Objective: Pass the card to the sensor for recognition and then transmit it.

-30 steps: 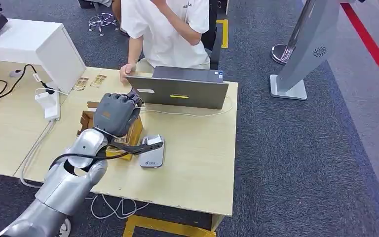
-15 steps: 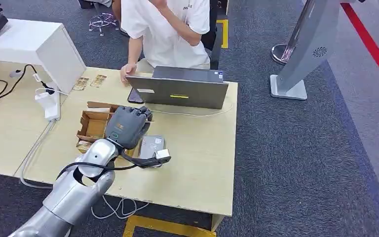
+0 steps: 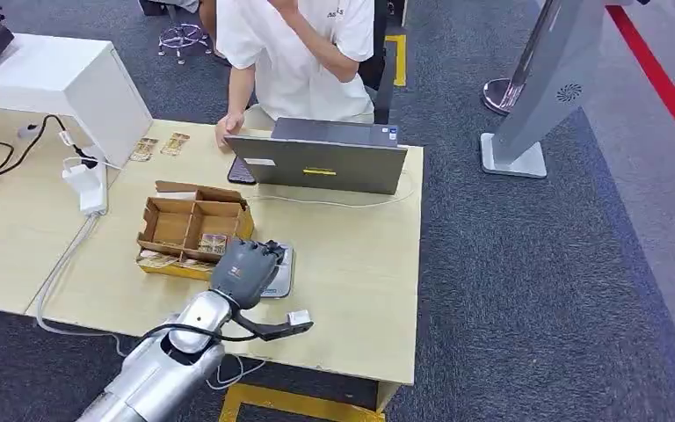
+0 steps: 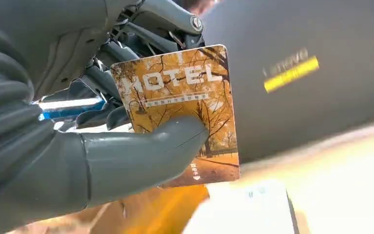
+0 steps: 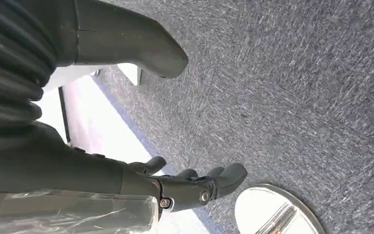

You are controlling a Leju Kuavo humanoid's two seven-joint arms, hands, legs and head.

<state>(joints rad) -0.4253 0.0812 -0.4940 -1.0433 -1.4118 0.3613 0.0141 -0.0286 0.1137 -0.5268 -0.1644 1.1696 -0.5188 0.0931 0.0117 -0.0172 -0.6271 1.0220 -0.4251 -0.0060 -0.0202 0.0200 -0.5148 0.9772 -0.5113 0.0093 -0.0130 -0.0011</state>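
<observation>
- Your card [image 4: 182,105] is a glossy rectangle with rounded corners, printed with an autumn picture: orange and yellow trees, dark trunks and a path running along its lower part.
- You can read "HOTEL" across it in large white capitals; under that sits a pale band of small print, too fine to read, and a small white mark near one corner.
- Your left hand [image 4: 78,122] holds the card: the thick grey thumb presses on its printed face and the darker fingers [image 4: 102,80] lie behind it, so the card stands pinched between them.
- In the head view your left hand [image 3: 244,266] hovers at the near edge of the worktop [image 3: 360,264], over the grey sensor [image 3: 279,272] lying flat there. The card itself is hidden by the hand in that view.
- In the wrist view a pale, blurred slab with faint marks lies just beyond the card's edge; you cannot tell whether card and slab touch.
- Behind the card you see the dark lid of the laptop [image 3: 325,163] with a yellow label [image 4: 292,74]; its writing is too blurred to read.
- The cardboard box [image 3: 192,227], split into compartments, stands just beside the sensor, with more orange cards in it.
- Your right hand [image 5: 190,183] hangs over the grey carpet [image 5: 297,97], fingers apart and lightly curled, holding nothing.
- A person in a white shirt [image 3: 294,53] sits behind the laptop.
</observation>
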